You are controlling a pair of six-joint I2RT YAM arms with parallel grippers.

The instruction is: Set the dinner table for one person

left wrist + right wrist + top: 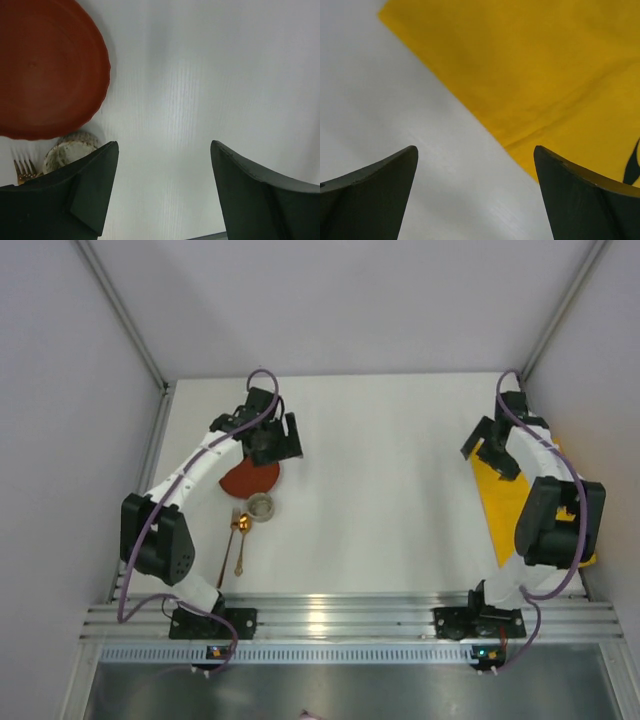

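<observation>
Counter (380, 520), white, spans beneath both arms. Your left tool (162, 150) hangs released, red plate (45, 65) at its 10 o'clock. Your right tool (475, 155), released, hovers over the yellow mat (545, 65) edge. Mat placement seems next: pinch that edge.

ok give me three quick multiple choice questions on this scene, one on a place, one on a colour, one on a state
1. Where on the table does the yellow mat lie?
A) the middle
B) the right side
C) the far left corner

2. What colour is the plate?
A) red
B) blue
C) white

3. How is the left gripper?
A) shut tight
B) open, holding nothing
C) shut on a spoon

Answers:
1 B, the top view shows it along the right side.
2 A, it shows red in the top and left wrist views.
3 B, bare table shows between its spread fingers.
</observation>
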